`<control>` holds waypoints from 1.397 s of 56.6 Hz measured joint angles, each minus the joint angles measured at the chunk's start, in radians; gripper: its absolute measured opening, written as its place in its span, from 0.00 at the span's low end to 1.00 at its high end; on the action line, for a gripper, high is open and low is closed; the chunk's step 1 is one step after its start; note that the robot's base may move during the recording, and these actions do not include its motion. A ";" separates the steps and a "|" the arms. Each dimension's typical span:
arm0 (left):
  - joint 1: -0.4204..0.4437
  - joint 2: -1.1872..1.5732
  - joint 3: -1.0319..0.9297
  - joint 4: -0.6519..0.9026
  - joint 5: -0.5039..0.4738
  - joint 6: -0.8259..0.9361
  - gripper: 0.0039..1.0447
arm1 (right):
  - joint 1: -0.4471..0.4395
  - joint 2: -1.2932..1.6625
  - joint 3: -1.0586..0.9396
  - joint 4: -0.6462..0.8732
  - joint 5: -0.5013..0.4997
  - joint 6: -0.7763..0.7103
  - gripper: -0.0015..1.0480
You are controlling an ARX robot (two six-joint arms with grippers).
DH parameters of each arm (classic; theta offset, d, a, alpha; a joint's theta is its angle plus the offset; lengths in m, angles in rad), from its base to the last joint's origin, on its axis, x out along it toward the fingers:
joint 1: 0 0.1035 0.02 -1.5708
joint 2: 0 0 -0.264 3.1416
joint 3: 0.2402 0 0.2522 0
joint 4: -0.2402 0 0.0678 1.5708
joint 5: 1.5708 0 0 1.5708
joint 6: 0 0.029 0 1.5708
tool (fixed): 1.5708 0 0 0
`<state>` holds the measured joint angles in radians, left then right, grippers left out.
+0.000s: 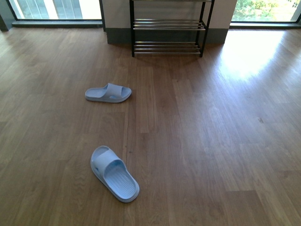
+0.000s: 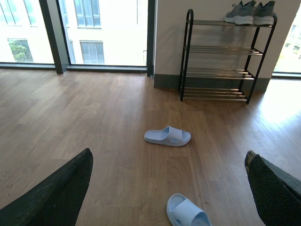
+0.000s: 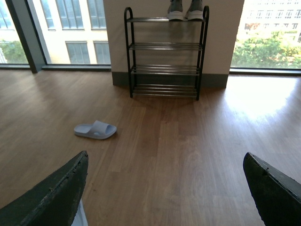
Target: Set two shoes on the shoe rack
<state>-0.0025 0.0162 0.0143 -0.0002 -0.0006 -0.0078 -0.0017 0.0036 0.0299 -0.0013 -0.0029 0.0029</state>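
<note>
From my seat, both arms hang above the floor (image 1: 225,141) with nothing in them: the left gripper (image 2: 168,154) is spread wide with only bare boards between its fingers, and the right gripper (image 3: 165,156) is just as wide and just as empty. The near slide (image 1: 114,173) lies left of centre close to the robot, toe angled away from me and to the left. The far slide (image 1: 108,93) lies side-on further out, and both are well apart from the shoe rack (image 1: 167,28) against the far wall. My worries are these. The slides point different ways, so one approach angle will not suit both. The soft rubber could flex or squirt out of a pinch on the strap. The rack's tiers are shiny bars with gaps, so a slide set down crooked could tip or slip between them. The sneakers (image 2: 249,12) occupy the right end of the top tier, so I would avoid knocking them. I count two slides, two sneakers, and one rack with four tiers.
</note>
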 joint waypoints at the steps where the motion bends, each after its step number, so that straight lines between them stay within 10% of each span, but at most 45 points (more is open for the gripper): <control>1: 0.000 0.000 0.000 0.000 0.000 0.000 0.91 | 0.000 0.000 0.000 0.000 0.000 0.000 0.91; 79: 0.000 0.000 0.000 0.000 0.001 0.000 0.91 | 0.000 0.000 0.000 0.000 0.003 0.000 0.91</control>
<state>-0.0025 0.0162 0.0143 -0.0002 0.0002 -0.0074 -0.0017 0.0036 0.0299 -0.0017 0.0006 0.0029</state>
